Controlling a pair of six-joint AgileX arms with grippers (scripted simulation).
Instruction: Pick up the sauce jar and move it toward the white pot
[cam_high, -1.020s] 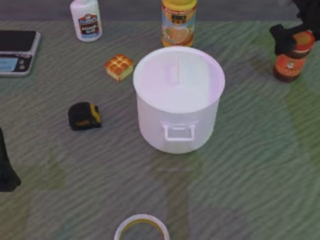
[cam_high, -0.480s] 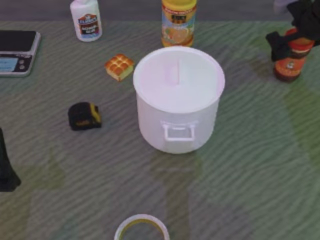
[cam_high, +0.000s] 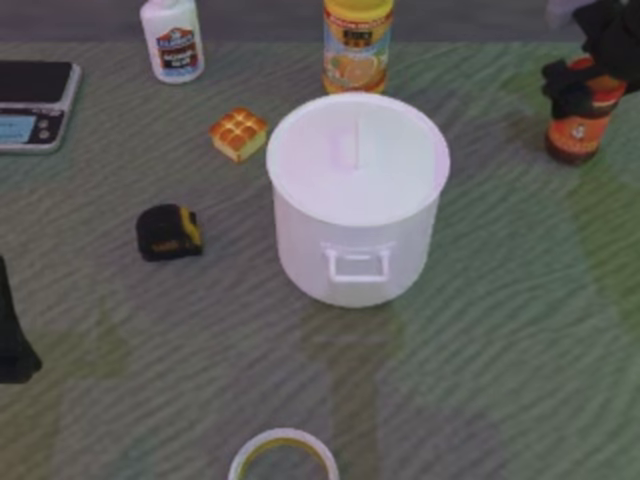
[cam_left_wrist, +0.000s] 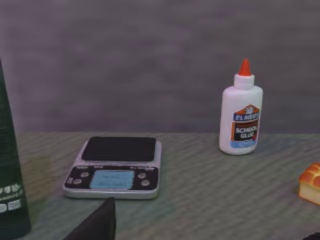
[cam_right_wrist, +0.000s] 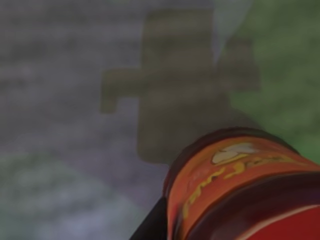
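Our right gripper reaches down from the far right of the white pot, fingers clamped on the lid end of the sauce jar, which hangs upright, well right of the pot. Our left arm sits parked at the pot's near left.

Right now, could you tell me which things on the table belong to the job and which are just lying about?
In the job:
sauce jar, gripped by the right gripper at the table's far right
white pot, centre

Lying about:
glue bottle
juice bottle
scale
bread cube
tape measure
tape roll
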